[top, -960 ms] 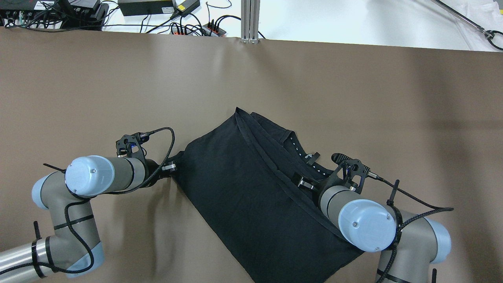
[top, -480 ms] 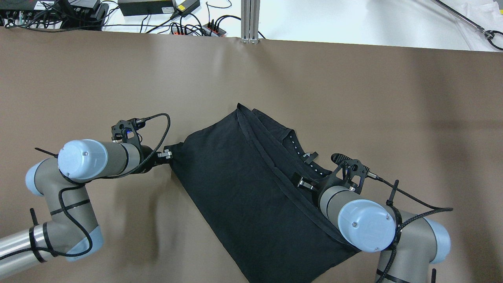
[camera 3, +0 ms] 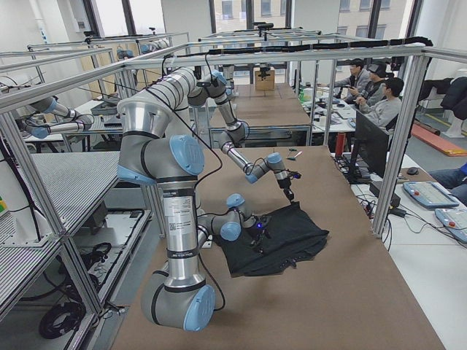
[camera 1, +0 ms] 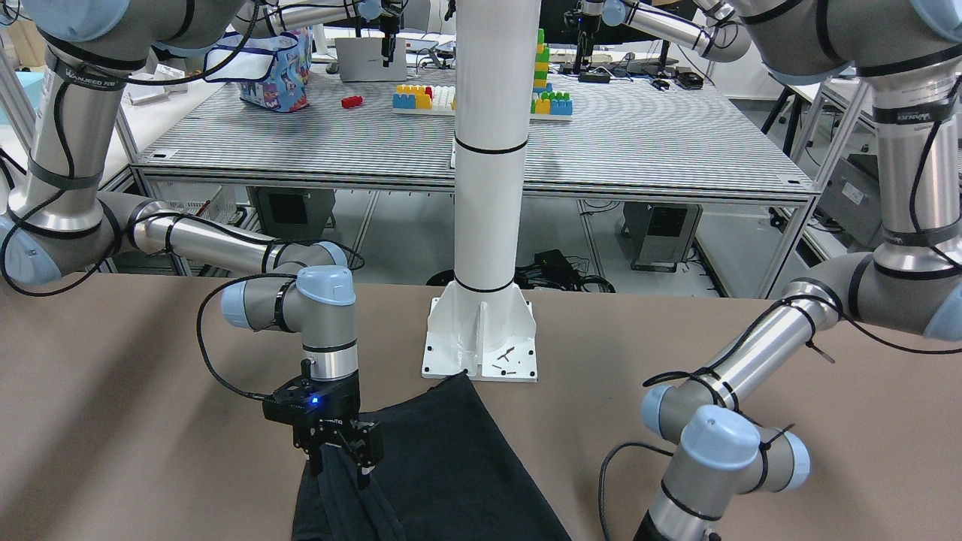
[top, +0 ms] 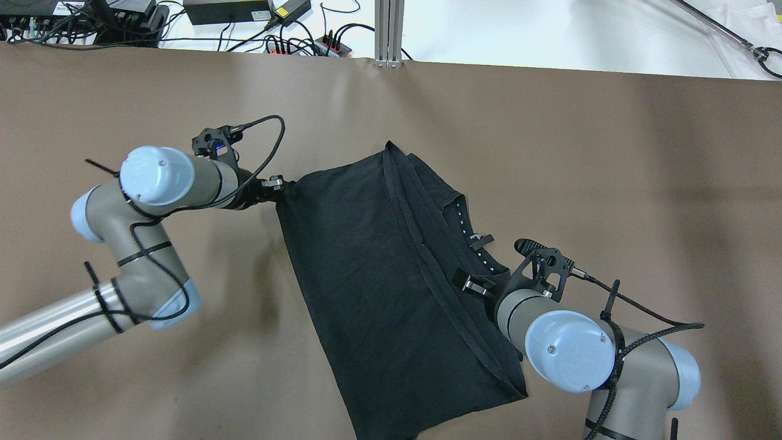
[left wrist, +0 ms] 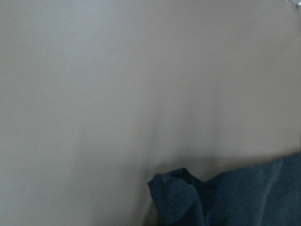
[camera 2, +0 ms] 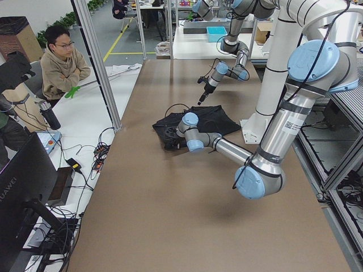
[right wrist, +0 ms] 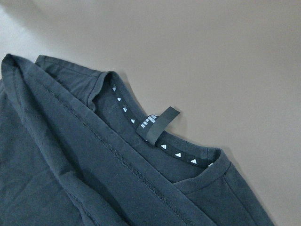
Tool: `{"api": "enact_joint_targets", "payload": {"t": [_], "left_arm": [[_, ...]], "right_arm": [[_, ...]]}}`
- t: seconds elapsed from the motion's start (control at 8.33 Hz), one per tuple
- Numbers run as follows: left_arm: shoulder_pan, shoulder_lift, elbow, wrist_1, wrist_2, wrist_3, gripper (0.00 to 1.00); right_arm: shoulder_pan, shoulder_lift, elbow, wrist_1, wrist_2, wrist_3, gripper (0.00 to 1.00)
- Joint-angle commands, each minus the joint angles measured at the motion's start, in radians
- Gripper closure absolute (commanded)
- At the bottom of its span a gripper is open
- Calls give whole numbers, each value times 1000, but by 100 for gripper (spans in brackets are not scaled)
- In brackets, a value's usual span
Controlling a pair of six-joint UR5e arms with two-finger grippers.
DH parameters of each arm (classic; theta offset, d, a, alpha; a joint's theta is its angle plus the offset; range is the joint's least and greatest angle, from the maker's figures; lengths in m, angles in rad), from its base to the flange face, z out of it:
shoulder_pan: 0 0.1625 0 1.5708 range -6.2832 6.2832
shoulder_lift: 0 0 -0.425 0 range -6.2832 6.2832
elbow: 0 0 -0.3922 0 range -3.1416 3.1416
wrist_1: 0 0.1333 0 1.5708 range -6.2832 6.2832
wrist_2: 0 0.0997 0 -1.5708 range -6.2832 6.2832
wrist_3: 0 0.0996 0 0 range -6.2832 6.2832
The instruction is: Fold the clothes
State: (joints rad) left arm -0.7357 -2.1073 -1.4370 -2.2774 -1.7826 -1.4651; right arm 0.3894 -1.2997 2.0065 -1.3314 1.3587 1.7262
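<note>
Thin black shirt (top: 379, 256) with stitched hems on a matte brown counter (top: 550, 153).
A bunched corner is pinched by the left pincer (top: 282, 183); the right pincer (top: 465, 283) is open and holds nothing.

Robotics lab, with you and your colleagues on the floor.
Take the white pole (camera 1: 488, 188) as your marker: behind it stands a slotted metal bench (camera 1: 676, 143) carrying toy bricks (camera 1: 425, 98) and a patterned blue bag (camera 1: 274, 71), with more grey arms (camera 1: 661, 26) beyond. Aluminium framing (camera 3: 292, 52) runs above it, and across the table from it are power bricks and cables (top: 226, 11) and seated people (camera 3: 383, 98) at a monitor (camera 3: 363, 138).
</note>
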Motion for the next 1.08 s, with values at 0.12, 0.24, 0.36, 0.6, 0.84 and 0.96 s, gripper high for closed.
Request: {"api": "enact_joint_targets", "payload": {"t": [0.12, 0.24, 0.36, 0.6, 0.84, 0.96], "left_arm": [[-96, -461, 561, -7, 8, 32, 100], [-94, -559, 686, -7, 29, 32, 100], [-91, -653, 804, -11, 61, 32, 100], [-91, -652, 807, -44, 63, 32, 1], [-90, -549, 682, -44, 61, 32, 0], [-94, -509, 622, -44, 54, 49, 0]], "right_arm": [[-4, 0, 3, 1, -1, -2, 5], [-4, 2, 1, 1, 0, -3, 5], [-4, 2, 1, 1, -1, -5, 5], [-4, 10, -2, 0, -3, -8, 5], [-29, 102, -85, -2, -15, -7, 5], [-47, 146, -86, -18, -9, -5, 6]]}}
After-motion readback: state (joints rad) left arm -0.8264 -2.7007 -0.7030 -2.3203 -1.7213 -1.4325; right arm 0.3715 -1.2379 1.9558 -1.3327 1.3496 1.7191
